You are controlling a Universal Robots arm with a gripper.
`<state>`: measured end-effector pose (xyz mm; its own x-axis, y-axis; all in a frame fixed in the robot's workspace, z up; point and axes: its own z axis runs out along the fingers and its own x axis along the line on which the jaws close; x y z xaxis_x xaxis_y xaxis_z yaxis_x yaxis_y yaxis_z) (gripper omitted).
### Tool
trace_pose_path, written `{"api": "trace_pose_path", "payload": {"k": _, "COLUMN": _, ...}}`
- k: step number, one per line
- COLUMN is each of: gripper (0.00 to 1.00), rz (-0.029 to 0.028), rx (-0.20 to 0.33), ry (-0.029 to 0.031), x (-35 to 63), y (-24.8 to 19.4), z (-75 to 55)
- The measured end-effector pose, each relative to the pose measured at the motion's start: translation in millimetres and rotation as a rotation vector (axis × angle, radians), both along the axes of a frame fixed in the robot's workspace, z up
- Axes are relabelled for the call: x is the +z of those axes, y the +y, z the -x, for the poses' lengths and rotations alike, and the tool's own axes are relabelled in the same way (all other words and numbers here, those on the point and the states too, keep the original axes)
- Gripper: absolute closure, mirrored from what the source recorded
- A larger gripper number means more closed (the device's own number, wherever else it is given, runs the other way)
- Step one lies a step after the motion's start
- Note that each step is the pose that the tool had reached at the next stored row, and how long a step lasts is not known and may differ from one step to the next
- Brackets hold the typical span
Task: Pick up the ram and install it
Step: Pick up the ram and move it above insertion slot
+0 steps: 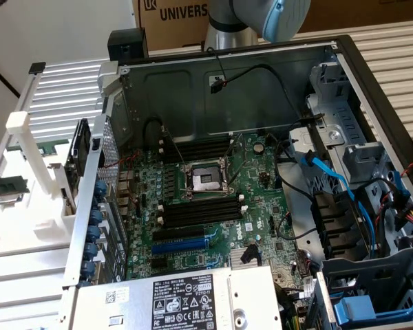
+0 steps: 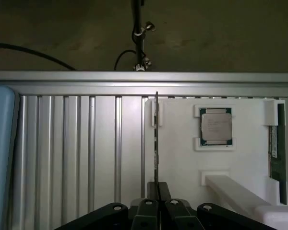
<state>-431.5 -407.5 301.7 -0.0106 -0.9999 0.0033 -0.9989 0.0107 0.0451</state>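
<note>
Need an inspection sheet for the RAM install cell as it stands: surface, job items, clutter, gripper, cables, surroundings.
Surface: ribbed aluminium table carrying a white fixture.
Job's things: ram seen edge-on, beside a fixture clip; open PC case; black memory slots look empty.
Clutter: silver CPU chip in a fixture pocket; second green stick at the fixture's edge.
Gripper: gripper shut on the ram's near end.
Cables: blue cable and black cable inside the case.
Surroundings: cardboard box beyond the case; robot arm.
</note>
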Motion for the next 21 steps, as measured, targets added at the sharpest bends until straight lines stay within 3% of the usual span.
{"api": "trace_pose_path", "payload": {"k": 11, "gripper": 0.88, "rz": 0.0161, "rx": -0.002, "ry": 0.0001, "x": 49.4, "y": 0.3, "z": -3.5}}
{"api": "trace_pose_path", "payload": {"k": 18, "gripper": 0.88, "rz": 0.0177, "rx": -0.003, "ry": 0.0000, "x": 81.1, "y": 0.3, "z": -15.4}}
{"api": "trace_pose_path", "payload": {"k": 21, "gripper": 0.88, "rz": 0.0176, "rx": -0.003, "ry": 0.0000, "x": 89.6, "y": 0.3, "z": -21.9}}
